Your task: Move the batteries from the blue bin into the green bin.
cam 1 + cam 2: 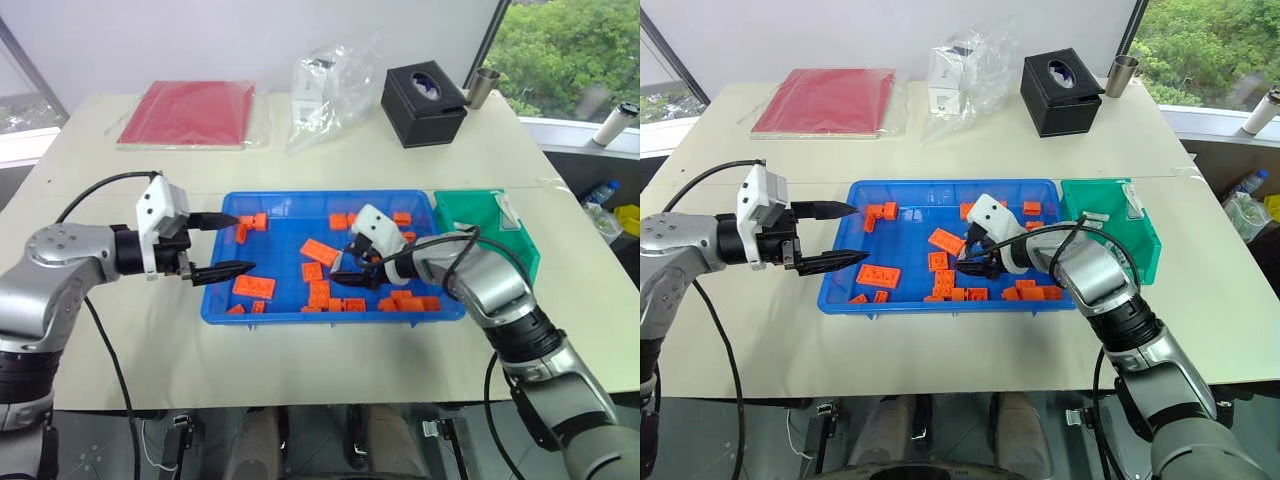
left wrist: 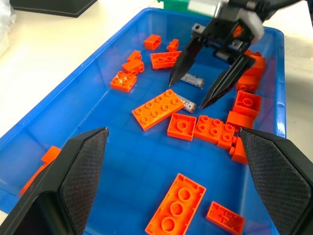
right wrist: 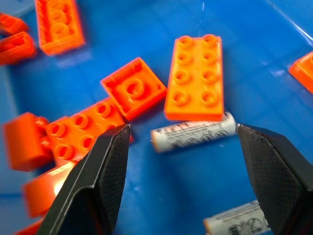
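- The right pincer (image 2: 208,81) hangs open over the middle of the blue bin (image 1: 283,203), fingers astride a battery (image 3: 193,132) and gripping nothing.
- That battery lies flat on the bin floor, one side touching the short edge of a flat eight-stud brick (image 3: 195,76); a second battery (image 3: 234,221) lies near it.
- Risk: the fingers may close on the brick as well, since it butts against the battery, and either drag it along or squeeze the battery out.
- Risk: the battery is a smooth, round metal cylinder; I judge it will roll or squirt away on the glossy plastic floor if caught off-centre.
- Risk: the fingers taper to thin points, so the hold would be small.
- The left pincer (image 1: 228,243) hovers open and empty at the bin's left rim.
- The green bin (image 1: 470,212), sloped plastic walls, sits touching the blue bin's right end on the bench (image 1: 120,330).
- Bricks (image 1: 254,287) are hard, studded, orange, scattered loosely.
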{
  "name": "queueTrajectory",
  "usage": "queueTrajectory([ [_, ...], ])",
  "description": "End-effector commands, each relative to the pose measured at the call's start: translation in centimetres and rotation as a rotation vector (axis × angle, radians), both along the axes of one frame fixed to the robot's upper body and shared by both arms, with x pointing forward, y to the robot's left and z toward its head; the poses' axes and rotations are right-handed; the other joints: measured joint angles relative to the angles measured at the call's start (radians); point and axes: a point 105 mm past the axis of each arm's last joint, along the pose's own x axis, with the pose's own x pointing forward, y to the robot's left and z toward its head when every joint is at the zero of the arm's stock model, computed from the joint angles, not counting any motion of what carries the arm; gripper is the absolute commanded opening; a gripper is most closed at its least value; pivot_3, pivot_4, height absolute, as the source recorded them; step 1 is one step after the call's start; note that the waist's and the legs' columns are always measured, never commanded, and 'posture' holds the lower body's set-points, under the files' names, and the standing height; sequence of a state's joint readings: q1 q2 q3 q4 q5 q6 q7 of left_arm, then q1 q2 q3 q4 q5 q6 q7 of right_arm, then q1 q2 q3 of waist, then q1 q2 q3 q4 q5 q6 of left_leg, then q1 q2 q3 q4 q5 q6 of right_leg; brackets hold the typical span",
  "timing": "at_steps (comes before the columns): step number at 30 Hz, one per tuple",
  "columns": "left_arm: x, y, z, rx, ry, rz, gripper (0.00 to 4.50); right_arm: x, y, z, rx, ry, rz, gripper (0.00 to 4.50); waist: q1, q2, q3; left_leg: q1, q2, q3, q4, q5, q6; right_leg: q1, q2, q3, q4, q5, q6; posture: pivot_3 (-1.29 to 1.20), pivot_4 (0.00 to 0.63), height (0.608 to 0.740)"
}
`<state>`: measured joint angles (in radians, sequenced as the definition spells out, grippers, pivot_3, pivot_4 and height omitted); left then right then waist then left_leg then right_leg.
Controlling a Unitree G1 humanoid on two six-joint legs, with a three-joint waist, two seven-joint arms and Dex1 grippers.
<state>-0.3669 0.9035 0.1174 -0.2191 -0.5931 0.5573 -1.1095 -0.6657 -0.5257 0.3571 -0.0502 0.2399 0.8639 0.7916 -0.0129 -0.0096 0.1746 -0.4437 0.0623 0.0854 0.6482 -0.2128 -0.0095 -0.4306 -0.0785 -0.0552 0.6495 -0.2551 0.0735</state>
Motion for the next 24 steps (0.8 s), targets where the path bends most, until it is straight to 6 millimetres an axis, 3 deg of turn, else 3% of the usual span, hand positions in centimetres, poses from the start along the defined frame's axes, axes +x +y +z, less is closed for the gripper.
queueTrajectory([
  [1,-0.3,0.1,1.7,0.01,-0.074,-0.005,4.5,0.7,0.4,1.2,0.017,-0.064,0.04,4.07,0.0,0.0,0.0,0.0,0.0,0.0,0.0,0.0,0.0,0.0,0.0,0.0,0.0,0.0,0.0,0.0,0.15,0.736],
  [3,-0.3,0.2,1.7,0.012,-0.076,-0.003,4.5,0.7,0.5,1.3,0.024,-0.078,0.069,4.45,0.0,0.0,0.0,0.0,0.0,0.0,0.0,0.0,0.0,0.0,0.0,0.0,0.0,0.0,0.0,0.0,0.15,0.736],
  [14,-0.3,0.4,1.8,0.015,-0.087,0.003,4.5,1.2,0.1,-1.3,-0.003,-0.038,0.129,4.45,0.0,0.0,0.0,0.001,0.0,0.0,0.0,0.0,0.0,0.0,0.0,0.0,0.0,0.0,0.0,0.0,0.15,0.736],
  [17,-0.3,0.4,1.8,0.017,-0.088,0.001,4.5,1.5,0.2,-1.3,0.011,-0.054,0.116,3.59,0.0,0.0,0.0,0.001,0.0,0.0,0.0,0.0,0.0,0.001,0.0,0.0,0.0,0.0,0.0,0.0,0.15,0.736],
  [20,-0.4,0.4,1.8,0.018,-0.088,-0.001,4.5,1.4,0.3,-0.6,0.017,-0.073,0.123,2.2,0.0,0.0,0.0,0.001,0.0,0.0,0.0,0.0,0.0,0.001,0.0,0.0,0.0,0.0,0.0,0.0,0.15,0.736],
  [24,-0.3,0.3,1.6,0.017,-0.084,-0.005,4.5,1.5,-0.3,2.8,0.084,-0.119,0.076,2.21,0.002,0.0,0.0,0.001,0.0,0.0,0.0,0.0,0.0,0.001,0.0,0.0,0.0,0.0,0.0,0.0,0.15,0.736],
])
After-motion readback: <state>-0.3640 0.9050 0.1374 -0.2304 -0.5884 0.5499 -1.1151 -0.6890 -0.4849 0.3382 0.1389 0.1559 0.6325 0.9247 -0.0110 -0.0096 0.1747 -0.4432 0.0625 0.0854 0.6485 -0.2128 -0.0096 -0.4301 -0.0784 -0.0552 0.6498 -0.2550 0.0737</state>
